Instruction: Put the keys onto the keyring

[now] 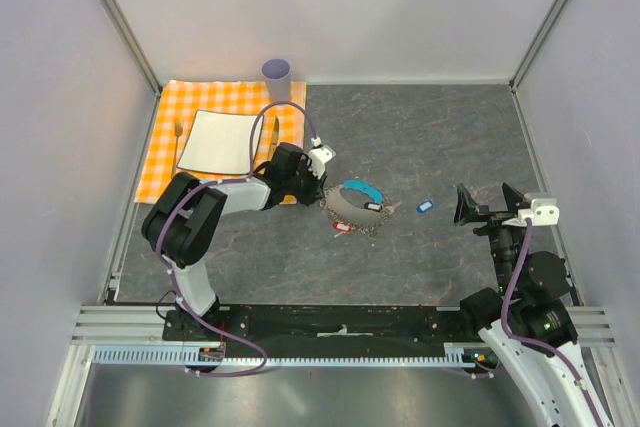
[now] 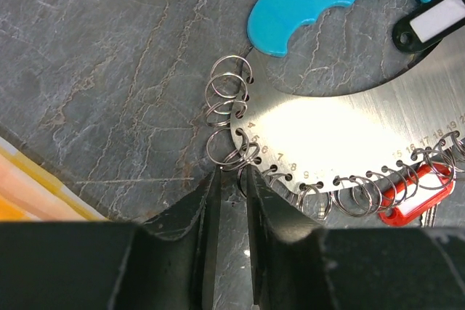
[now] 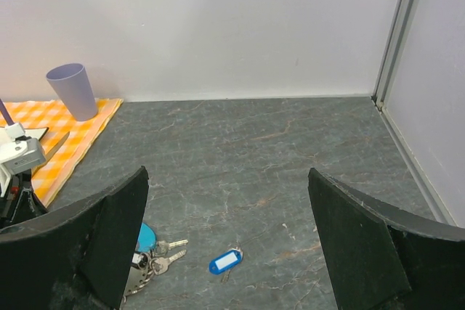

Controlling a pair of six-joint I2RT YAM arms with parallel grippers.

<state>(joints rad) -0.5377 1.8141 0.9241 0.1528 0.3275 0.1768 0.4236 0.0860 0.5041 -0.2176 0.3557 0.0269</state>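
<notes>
Nearly clenched, our left claw (image 2: 234,176) has its tips at 1 wire loop (image 2: 240,156) of the keyring (image 2: 349,128), midway across the worktop (image 1: 420,137); we cannot tell if it grips. 1 red-tagged key (image 2: 414,195) hangs there. 1 blue-tagged key (image 3: 226,261) lies toward the right edge, near our right claw (image 3: 227,173), spread wide.

A lab test cell: plain white walls (image 1: 350,7), aluminium framing (image 1: 120,327) (stone-look tabletop (image 1: 430,137)).

One keyring (image 2: 349,110), one red-tagged key (image 2: 410,197), one blue-tagged key (image 3: 225,261), one black-tagged key (image 2: 429,23), one cup (image 1: 277,77), one checked cloth (image 1: 165,152).
</notes>
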